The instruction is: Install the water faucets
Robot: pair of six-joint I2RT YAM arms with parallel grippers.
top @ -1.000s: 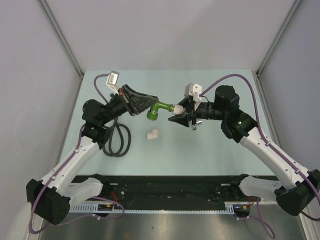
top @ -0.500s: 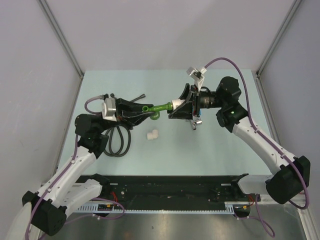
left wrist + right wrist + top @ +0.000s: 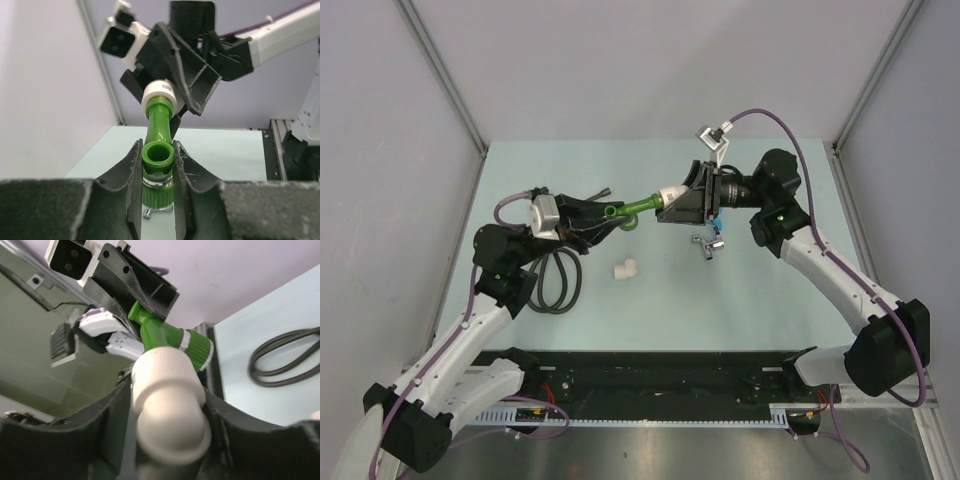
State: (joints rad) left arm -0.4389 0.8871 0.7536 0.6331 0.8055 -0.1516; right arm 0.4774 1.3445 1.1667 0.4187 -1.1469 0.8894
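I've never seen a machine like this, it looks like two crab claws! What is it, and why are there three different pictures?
It is a robot with two arms bolted to the near edge of a pale green table. One picture looks down from above. The other two come from little cameras on the wrists, so they show each tool up close. The left tool grips a bright green plastic water faucet. The right tool grips a white elbow-shaped pipe fitting that sits on the faucet's far end, so both arms hold one joined piece above the table. Lying on the table are another white elbow fitting, a coiled black hose and a small chrome faucet with a blue handle.
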